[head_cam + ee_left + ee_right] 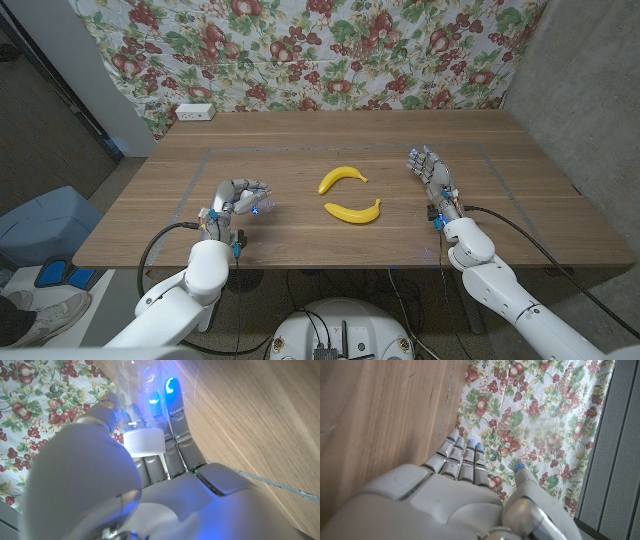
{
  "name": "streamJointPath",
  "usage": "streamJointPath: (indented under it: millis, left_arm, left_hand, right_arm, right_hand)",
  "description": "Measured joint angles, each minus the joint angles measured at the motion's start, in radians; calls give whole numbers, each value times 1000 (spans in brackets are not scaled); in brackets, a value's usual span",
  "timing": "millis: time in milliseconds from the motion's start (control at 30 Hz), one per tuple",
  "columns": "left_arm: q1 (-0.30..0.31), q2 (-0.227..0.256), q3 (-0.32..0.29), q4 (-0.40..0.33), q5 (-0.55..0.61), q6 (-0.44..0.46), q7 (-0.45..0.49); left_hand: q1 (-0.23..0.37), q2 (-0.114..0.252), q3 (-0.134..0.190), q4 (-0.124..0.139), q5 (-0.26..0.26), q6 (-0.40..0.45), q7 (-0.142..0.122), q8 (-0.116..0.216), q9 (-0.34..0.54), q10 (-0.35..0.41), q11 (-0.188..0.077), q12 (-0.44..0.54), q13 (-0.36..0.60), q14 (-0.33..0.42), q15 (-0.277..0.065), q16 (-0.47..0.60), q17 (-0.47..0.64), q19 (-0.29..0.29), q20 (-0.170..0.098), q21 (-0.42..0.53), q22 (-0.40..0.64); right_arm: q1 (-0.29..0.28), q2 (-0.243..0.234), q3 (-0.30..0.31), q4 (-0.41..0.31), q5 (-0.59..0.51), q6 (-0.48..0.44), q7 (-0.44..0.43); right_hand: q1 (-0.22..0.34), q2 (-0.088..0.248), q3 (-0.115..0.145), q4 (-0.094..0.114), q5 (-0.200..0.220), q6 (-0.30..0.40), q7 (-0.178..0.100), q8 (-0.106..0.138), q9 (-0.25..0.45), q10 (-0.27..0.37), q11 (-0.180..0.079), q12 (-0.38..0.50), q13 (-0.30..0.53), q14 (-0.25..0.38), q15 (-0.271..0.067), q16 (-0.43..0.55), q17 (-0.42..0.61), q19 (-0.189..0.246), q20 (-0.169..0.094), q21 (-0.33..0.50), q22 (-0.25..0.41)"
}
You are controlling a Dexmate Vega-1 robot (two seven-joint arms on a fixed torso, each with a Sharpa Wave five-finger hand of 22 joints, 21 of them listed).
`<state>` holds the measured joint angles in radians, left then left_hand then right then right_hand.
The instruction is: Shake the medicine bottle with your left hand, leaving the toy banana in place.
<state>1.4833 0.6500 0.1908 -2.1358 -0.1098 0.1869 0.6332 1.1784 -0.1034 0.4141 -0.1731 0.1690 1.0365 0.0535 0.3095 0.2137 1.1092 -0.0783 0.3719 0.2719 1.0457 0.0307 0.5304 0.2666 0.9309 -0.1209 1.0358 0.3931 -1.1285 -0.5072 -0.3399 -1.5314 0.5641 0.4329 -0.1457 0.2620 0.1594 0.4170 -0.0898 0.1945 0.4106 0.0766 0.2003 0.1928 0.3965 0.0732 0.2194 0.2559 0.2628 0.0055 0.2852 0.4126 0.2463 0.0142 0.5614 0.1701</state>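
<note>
My left hand (238, 197) is curled around a clear medicine bottle (142, 382) with a white cap (144, 442), near the table's front left. In the left wrist view its fingers (172, 415) wrap the bottle's neck, their tips lit blue, with the cap toward the palm. In the head view the bottle (262, 206) is mostly hidden by the fingers. Two yellow toy bananas lie mid-table to the hand's right, one farther back (343, 178) and one nearer (354, 211). My right hand (430, 176) stands on the right, fingers straight and holding nothing; its fingers (465, 460) point at the backdrop.
The wooden table (500, 140) carries a thin taped rectangle around the work area. A white power strip (194, 113) lies at the back left edge. A floral cloth (320, 50) hangs behind. A blue bin (50, 215) stands on the floor at left.
</note>
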Motion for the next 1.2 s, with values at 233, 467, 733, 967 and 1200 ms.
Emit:
streamJointPath:
  millis: [233, 467, 733, 967, 1200]
  left_arm:
    - [-9, -19, -13, 23, -43, -51, -20]
    - [-13, -36, -25, 46, -98, -113, -46]
    - [-13, -36, -25, 46, -137, -162, -63]
    - [-17, -56, -38, 71, -153, -184, -66]
    - [-19, -57, -45, 72, -155, -185, -57]
  left_hand:
    - [0, 0, 0, 0, 0, 0, 0, -1, 0, 5, 5, -6, 0, 0, 0, 0, 0, -2, 2, 8, 4]
    - [3, -3, 0, 0, 0, 4, 4, -8, 0, 5, 5, -6, -1, 0, 0, 0, 0, -2, 2, 15, 4]
    - [4, -4, -3, 3, 0, 5, 5, -14, 0, 5, 5, -10, -1, 3, 3, 7, 0, -7, 7, 29, 4]
    - [9, 1, -9, 0, 0, 5, 5, -15, 0, 5, 6, -10, -1, 3, 3, 7, 0, -12, 12, 38, 4]
    - [9, 1, -10, 1, 0, 9, 2, -15, 0, 5, 6, -13, -1, 3, 3, 7, 0, -12, 12, 47, 4]
  right_arm:
    - [9, -4, -7, -4, -19, -12, -9]
    - [14, -9, -11, -8, -27, -19, -11]
    - [14, -14, -13, -12, -27, -19, -11]
    - [13, -20, -16, -17, -35, -24, -12]
    - [12, -27, -17, -23, -40, -26, -10]
  right_hand:
    - [0, 0, 0, 0, 0, 0, 0, 0, 0, 0, 0, 0, 0, 0, 0, 0, 0, 6, -6, 0, 0]
    - [0, 0, 0, 0, 0, 0, 0, 0, 0, 0, 0, 0, 0, 0, 0, 0, 0, 9, -2, 0, 0]
    - [0, 0, 0, 0, 0, 0, 0, 0, 0, 0, 0, 0, 0, 0, 0, 0, 0, 9, -2, -8, 0]
    - [0, 0, 0, -8, 0, 0, 0, 0, 0, 0, 0, 0, 0, 0, 0, 0, 0, 9, -2, -8, 0]
    - [0, 0, 0, -8, 0, 0, 0, 0, 0, 0, 0, 0, 0, 0, 0, 0, -5, 9, -2, -8, 0]
